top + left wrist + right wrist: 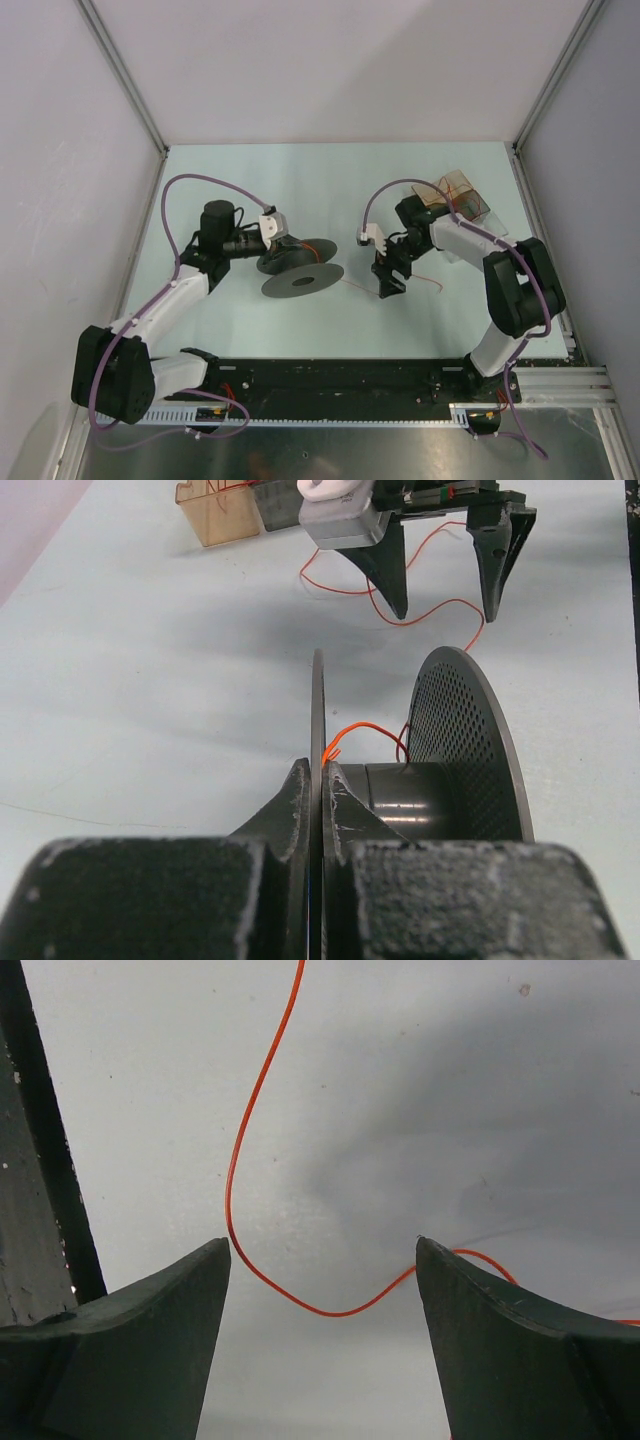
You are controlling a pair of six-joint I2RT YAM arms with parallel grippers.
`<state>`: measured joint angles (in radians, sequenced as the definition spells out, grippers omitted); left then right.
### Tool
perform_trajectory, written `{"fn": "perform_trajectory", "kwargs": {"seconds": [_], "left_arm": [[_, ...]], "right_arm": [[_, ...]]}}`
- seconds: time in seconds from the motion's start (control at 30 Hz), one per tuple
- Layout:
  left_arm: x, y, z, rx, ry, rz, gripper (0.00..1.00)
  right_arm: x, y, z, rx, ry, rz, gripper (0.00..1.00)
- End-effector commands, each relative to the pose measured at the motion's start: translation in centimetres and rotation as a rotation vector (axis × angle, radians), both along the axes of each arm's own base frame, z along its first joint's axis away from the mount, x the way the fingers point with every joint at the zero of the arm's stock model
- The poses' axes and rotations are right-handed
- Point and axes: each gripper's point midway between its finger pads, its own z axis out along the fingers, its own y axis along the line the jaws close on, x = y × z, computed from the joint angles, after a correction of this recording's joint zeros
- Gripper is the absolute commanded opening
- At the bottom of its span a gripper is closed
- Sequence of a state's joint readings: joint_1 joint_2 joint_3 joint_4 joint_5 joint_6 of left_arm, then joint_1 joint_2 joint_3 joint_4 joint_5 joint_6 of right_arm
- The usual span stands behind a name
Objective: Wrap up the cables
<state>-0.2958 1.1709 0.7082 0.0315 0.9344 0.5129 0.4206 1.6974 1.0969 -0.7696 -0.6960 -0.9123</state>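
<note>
A dark grey spool [302, 275] is held up in the air near the table's centre. My left gripper [280, 245] is shut on its thin flange [318, 710]; the perforated other flange [465, 750] stands to the right. A thin red-orange cable [360, 727] has a turn on the hub and trails across the table [425, 278] to my right gripper [388, 285]. The right gripper [322, 1250] is open and points down, just above the table. The cable [240, 1140] loops loosely between its fingers without being held. The right gripper also shows in the left wrist view [445, 612].
A translucent orange box [462, 195] with more red wire sits at the back right, behind the right arm; it also shows in the left wrist view [215, 510]. A black rail [340, 375] runs along the near edge. Enclosure walls close both sides and the back.
</note>
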Motion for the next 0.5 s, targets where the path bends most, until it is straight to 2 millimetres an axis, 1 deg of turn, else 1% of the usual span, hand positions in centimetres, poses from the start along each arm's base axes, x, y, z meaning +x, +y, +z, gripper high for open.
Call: {"fn": "perform_trajectory", "kwargs": {"seconds": [0.0, 0.1, 0.17, 0.23, 0.3, 0.37, 0.43, 0.47], "left_arm": [[1.0, 0.4, 0.4, 0.013, -0.004, 0.034, 0.00], [1.2, 0.4, 0.4, 0.007, 0.019, 0.048, 0.00], [1.3, 0.5, 0.6, 0.000, 0.031, 0.058, 0.00], [1.4, 0.7, 0.8, -0.006, 0.034, 0.064, 0.00], [1.5, 0.9, 1.0, -0.012, 0.033, 0.066, 0.00], [1.6, 1.2, 1.4, -0.022, 0.029, 0.066, 0.00], [1.8, 1.6, 1.9, -0.030, 0.022, 0.073, 0.00], [1.9, 1.8, 2.1, -0.032, 0.015, 0.077, 0.00]], "right_arm": [[-0.8, 0.0, 0.9, 0.002, -0.013, 0.037, 0.77], [-1.1, 0.6, -0.8, -0.047, 0.015, 0.040, 0.70], [-1.5, 0.4, -2.3, -0.094, 0.047, 0.043, 0.66], [-1.7, 0.0, -3.5, -0.129, 0.073, 0.032, 0.58], [-1.2, -0.5, -4.2, -0.151, 0.071, 0.008, 0.46], [-0.4, -1.2, -4.5, -0.168, 0.055, -0.018, 0.29], [0.3, -2.0, -4.5, -0.179, 0.042, -0.042, 0.10], [0.5, -2.4, -4.5, -0.185, 0.041, -0.052, 0.05]]}}
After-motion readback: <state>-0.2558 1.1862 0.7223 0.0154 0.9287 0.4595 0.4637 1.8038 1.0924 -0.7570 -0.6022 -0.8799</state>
